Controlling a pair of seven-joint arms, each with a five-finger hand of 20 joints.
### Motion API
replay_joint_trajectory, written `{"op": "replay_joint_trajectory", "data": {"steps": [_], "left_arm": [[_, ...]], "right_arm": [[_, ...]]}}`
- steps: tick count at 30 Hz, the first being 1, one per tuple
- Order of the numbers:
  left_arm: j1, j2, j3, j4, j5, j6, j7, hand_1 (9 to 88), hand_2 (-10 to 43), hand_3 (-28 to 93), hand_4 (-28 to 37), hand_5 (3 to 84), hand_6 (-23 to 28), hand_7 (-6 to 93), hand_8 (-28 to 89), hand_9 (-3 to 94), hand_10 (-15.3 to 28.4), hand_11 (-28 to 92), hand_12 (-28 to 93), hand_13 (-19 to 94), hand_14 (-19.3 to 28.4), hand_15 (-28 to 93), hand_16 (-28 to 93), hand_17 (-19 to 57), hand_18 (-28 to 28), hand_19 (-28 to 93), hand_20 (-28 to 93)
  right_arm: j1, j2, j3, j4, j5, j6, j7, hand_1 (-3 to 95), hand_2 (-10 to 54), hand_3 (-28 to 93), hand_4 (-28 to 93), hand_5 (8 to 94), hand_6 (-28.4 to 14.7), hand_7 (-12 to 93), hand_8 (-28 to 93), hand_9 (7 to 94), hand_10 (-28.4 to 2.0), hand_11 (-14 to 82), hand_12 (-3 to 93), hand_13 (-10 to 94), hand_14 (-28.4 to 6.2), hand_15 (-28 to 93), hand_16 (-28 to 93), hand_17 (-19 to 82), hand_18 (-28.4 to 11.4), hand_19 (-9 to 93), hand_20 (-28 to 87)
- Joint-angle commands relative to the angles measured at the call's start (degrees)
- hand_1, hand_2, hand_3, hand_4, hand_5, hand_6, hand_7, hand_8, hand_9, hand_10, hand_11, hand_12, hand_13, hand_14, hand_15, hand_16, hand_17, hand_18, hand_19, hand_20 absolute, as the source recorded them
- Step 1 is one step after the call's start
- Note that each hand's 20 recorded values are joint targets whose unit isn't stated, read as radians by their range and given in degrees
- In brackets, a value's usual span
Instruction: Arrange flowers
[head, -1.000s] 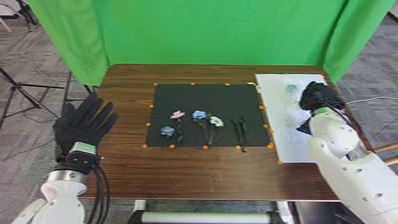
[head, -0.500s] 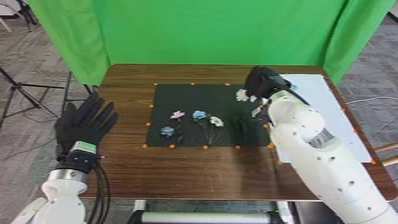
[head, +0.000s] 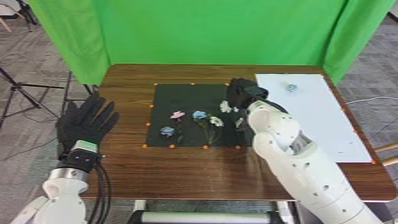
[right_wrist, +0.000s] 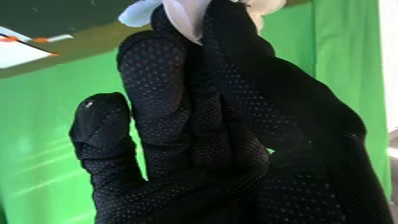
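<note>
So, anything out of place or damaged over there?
I see no spill or damage. One oddity: the leftmost blue flower on the black mat has its bloom nearer the robot than the pink flower and the others there, breaking their loose row. It may be intentional.

From my station I see a table (head: 178, 175) of brown wood, its grain showing under a soft sheen. The mat (head: 195, 95) looks matt, the white sheet (head: 306, 120) smooth and flat. I see ribbed, dotted black cloth on the right hand (head: 244, 92) and black fabric on the left hand (head: 80, 125), with a shiny metal cuff (head: 67, 175) below. The white flower (right_wrist: 185, 20) has thin, smooth, cloth-like petals. The curtain (head: 213, 35) is softly folded green cloth; the floor (head: 27, 140) looks like rough carpet.
</note>
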Motion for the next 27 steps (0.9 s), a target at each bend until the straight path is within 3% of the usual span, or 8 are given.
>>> {"op": "replay_joint_trajectory", "data": {"steps": [1,8,13,16,17,18,20,27], "left_arm": [[1.23,-0.59,-1.23,-0.65,0.43,-1.11,-1.69,27.4,10.0,72,-28.1,39.1,6.2,12.9,-9,30.3,12.2,17,10,22,14.1,33,-7,-5.5,14.2,34,10],[1.61,-0.85,-1.75,-0.98,0.24,-0.49,-1.46,27.3,10.1,72,-28.2,39.2,6.3,12.9,-9,30.3,12.1,17,10,22,14.1,34,-7,-5.5,14.1,34,10],[1.36,-0.84,-1.64,-0.98,0.35,-0.50,-1.14,27.3,10.2,72,-28.1,39.2,6.2,13.0,-9,30.3,12.1,18,10,22,14.1,34,-7,-5.6,14.1,34,10],[1.12,-0.76,-1.51,-0.93,0.07,0.01,-1.11,27.3,10.2,72,-28.1,39.2,6.2,13.1,-9,30.3,12.1,18,10,22,14.0,33,-7,-5.6,14.1,34,10],[1.29,-0.68,-1.50,-1.10,-0.11,0.74,-0.77,27.3,10.2,72,-28.1,39.2,6.2,13.0,-9,30.3,12.1,18,10,22,14.0,33,-7,-5.6,14.1,35,10],[1.37,-0.62,-1.38,-1.32,-0.39,1.74,-0.38,27.3,10.2,72,-28.1,39.2,6.2,13.1,-9,30.2,12.1,18,10,21,13.5,33,-7,-5.6,14.1,35,10],[1.57,-0.67,-1.43,-1.36,-1.02,1.65,0.01,27.2,10.1,73,-28.0,39.3,6.2,13.1,-9,29.9,12.0,18,10,19,13.0,33,-7,-5.5,14.0,34,10],[2.52,-0.42,-1.65,-2.02,-1.74,2.61,0.80,27.4,10.1,73,-28.0,39.5,6.2,13.2,-9,29.6,12.0,18,10,17,12.2,32,-7,-5.2,13.5,34,9]], "right_arm": [[-1.43,1.84,0.13,0.49,-1.63,0.02,0.77,62.1,-9.5,71,-28,75.7,0.3,29,3,86.2,-8.0,10.6,42.9,74,-4.2,49,44,40,-20.3,88,41],[-2.18,2.67,0.70,0.27,-2.80,0.79,1.42,61.9,-9.5,71,-28,75.5,0.3,30,3,86.1,-8.1,10.9,43.2,74,-4.2,49,45,40,-20.3,88,41],[-2.26,2.14,1.18,0.19,-1.83,-2.61,1.70,61.1,-9.5,72,-28,74.0,-0.2,28,1,84.6,-8.4,9.4,41.2,73,-4.0,48,44,39,-20.4,88,41],[-2.58,1.82,2.02,-0.58,-0.61,-4.75,2.19,59.6,-9.5,71,-28,71.3,-0.8,27,0,80.8,-9.0,7.4,37.3,72,-3.9,47,45,39,-20.6,87,41],[-2.56,1.68,2.17,-0.63,-0.07,-5.17,2.27,59.0,-9.5,71,-28,70.5,-0.9,27,-1,79.1,-9.4,7.6,35.5,72,-4.0,47,44,39,-20.5,87,41],[-2.61,1.72,2.25,-0.73,0.01,-5.30,2.15,57.5,-9.5,71,-28,69.7,-1.2,27,-1,75.3,-10.4,10.8,30.3,71,-4.5,48,43,38,-20.6,87,40],[-2.75,1.71,2.48,-0.85,-0.42,-5.47,2.05,54.4,-9.5,73,-28,68.2,-1.5,26,-1,68.9,-12.9,15.7,19.8,69,-5.4,50,41,38,-20.6,87,40],[-3.37,2.41,3.70,-2.85,0.97,-6.30,2.59,51.1,-9.5,75,-28,66.6,-2.1,24,-2,63.0,-14.7,14.2,16.2,66,-6.9,52,38,36,-20.9,86,39]]}}
